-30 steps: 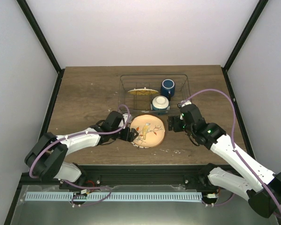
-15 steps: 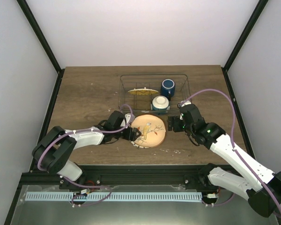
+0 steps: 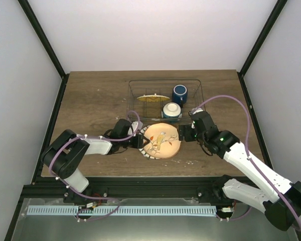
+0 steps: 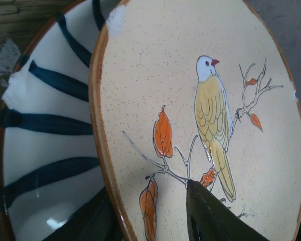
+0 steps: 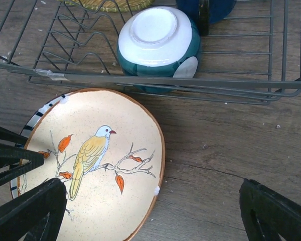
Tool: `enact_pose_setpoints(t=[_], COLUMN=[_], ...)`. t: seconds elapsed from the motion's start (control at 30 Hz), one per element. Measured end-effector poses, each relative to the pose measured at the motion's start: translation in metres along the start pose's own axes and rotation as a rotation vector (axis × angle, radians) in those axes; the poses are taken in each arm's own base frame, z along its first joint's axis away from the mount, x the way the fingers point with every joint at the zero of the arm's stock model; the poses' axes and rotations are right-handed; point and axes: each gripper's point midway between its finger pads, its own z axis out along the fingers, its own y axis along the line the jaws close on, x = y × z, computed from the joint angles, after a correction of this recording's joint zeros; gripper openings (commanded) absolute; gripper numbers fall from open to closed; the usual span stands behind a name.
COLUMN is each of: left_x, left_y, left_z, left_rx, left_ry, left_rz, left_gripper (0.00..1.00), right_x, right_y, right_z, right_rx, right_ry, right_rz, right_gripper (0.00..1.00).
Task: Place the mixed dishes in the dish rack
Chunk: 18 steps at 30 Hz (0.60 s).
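The cream plate (image 3: pixel 162 140) (image 4: pixel 190 75) (image 5: pixel 95 170), painted with a bird and orange leaves, sits tilted in front of the dish rack (image 3: pixel 140 81) (image 5: pixel 165 80). My left gripper (image 3: pixel 143 142) (image 4: pixel 145 201) is closing on its left rim, one finger on the face and one under it. Its left edge is raised off a white plate with blue stripes (image 3: pixel 148 152) (image 4: pixel 45 125). My right gripper (image 3: pixel 183 133) (image 5: pixel 150 201) stands open at the plate's right edge, holding nothing. In the rack are a yellow-orange plate (image 3: pixel 153 98), an upturned bowl (image 3: pixel 171 110) (image 5: pixel 158 40) and a dark blue mug (image 3: pixel 179 93).
The rack's front wire (image 5: pixel 140 83) runs just beyond the cream plate. Crumbs lie on the wood (image 3: pixel 188 161) near the table's front edge. Dark frame posts and white walls close in the table on both sides.
My left gripper has partly closed around the cream plate's left rim. The plate has tipped up and slid slightly right, baring the striped plate beneath. The right gripper has barely moved.
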Motion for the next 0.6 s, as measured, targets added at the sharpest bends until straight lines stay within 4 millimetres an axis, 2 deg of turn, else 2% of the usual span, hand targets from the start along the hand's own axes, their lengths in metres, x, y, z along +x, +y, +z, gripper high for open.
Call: enact_pose_setpoints(t=[0.27,0.4,0.6], left_x=[0.005,-0.007,0.001], left_y=[0.003,-0.013,-0.012], left_z=[0.005,0.002,-0.002], left_rx=[0.016,0.094,0.104], left_ry=[0.004,-0.034,-0.032], left_rz=[-0.021,-0.026,-0.042], left_gripper=[0.01,0.0,0.0], right_x=[0.002,0.005,0.023], right_y=[0.001,0.001,0.008], right_z=[0.003,0.007,0.018], right_rx=[-0.001,-0.001,-0.05], right_ry=[0.014,0.031,0.078], right_rz=[0.01,0.031,0.062], right_gripper=[1.0,1.0,1.0])
